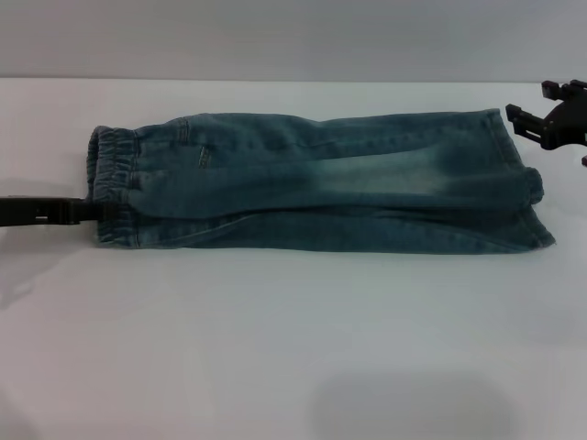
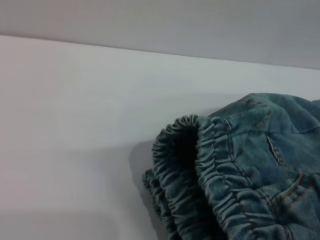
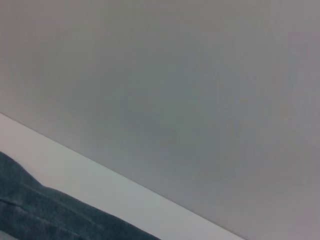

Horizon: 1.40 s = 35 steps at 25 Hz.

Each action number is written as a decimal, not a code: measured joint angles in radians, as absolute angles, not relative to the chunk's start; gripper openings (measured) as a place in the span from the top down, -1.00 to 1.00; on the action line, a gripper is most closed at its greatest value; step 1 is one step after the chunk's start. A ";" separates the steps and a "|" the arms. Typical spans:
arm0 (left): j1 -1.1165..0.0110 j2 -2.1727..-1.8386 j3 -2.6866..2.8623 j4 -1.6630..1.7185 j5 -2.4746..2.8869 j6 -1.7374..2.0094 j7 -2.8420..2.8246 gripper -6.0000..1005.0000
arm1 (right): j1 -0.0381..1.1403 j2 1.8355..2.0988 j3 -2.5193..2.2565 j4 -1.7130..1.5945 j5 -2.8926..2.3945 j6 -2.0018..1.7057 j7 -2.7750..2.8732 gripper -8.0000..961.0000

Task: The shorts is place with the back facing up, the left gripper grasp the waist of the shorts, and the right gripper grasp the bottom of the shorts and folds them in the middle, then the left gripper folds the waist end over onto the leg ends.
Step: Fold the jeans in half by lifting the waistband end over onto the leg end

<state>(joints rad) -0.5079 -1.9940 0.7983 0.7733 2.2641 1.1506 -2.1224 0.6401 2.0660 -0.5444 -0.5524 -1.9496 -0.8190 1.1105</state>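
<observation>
Now, you have no brand tag, label or readable writing to go on: the denim shows only stitching and a small pocket seam near the waist.

Look at the left gripper (image 1: 92, 212) first. It comes in low from the 9 o'clock edge of the head view as a flat black bar, and its tip meets the waist (image 1: 112, 183) at the lower part of the gathered band. The jaws are still wide apart at that elastic band, starting to close, with the fabric bunched right at the tip. From the left wrist view you see the ruffled band (image 2: 210, 185) up close, doubled over itself with a dark fold between the layers, but none of that arm's own fingers show there.

The right gripper (image 1: 537, 115) sits at about 2 o'clock, just off the far corner of the leg ends (image 1: 523, 183). Its jaws stand apart, holding nothing, close to the hem corner but not touching it. The right wrist view gives you only a strip of denim (image 3: 55, 212) at one corner, the counter edge and a plain wall.

The shorts (image 1: 321, 183) lie across the middle of the white counter (image 1: 275, 348), already folded lengthwise into a long narrow strip, waist toward 9 o'clock and leg ends toward 3 o'clock. The leg hems lie flat, with one layer's corner poking out past the other at the near side.
</observation>
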 joint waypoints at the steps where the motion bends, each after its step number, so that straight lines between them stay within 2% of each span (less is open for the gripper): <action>1: -0.507 -1.994 0.798 0.774 2.264 1.152 -2.119 -0.41 | 0.639 2.066 -0.544 -0.553 -1.950 -0.819 1.111 -0.29; 8: -0.510 -1.994 0.798 0.768 2.264 1.161 -2.105 0.24 | 0.636 2.067 -0.541 -0.554 -1.949 -0.819 1.111 -0.29; 17: -0.512 -1.994 0.798 0.770 2.260 1.167 -2.105 0.65 | 0.635 2.069 -0.540 -0.554 -1.948 -0.819 1.111 -0.29; 27: -0.514 -1.994 0.790 0.776 2.252 1.204 -2.091 0.84 | 0.635 2.069 -0.546 -0.554 -1.948 -0.819 1.111 -0.29; 35: -0.518 -1.989 0.785 0.783 2.184 1.268 -2.060 0.87 | 0.635 2.071 -0.549 -0.550 -1.948 -0.819 1.111 -0.29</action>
<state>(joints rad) -0.5184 -1.9893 0.7847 0.7832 2.1837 1.2677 -2.0596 0.6351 2.0707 -0.5490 -0.5500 -1.9480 -0.8191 1.1106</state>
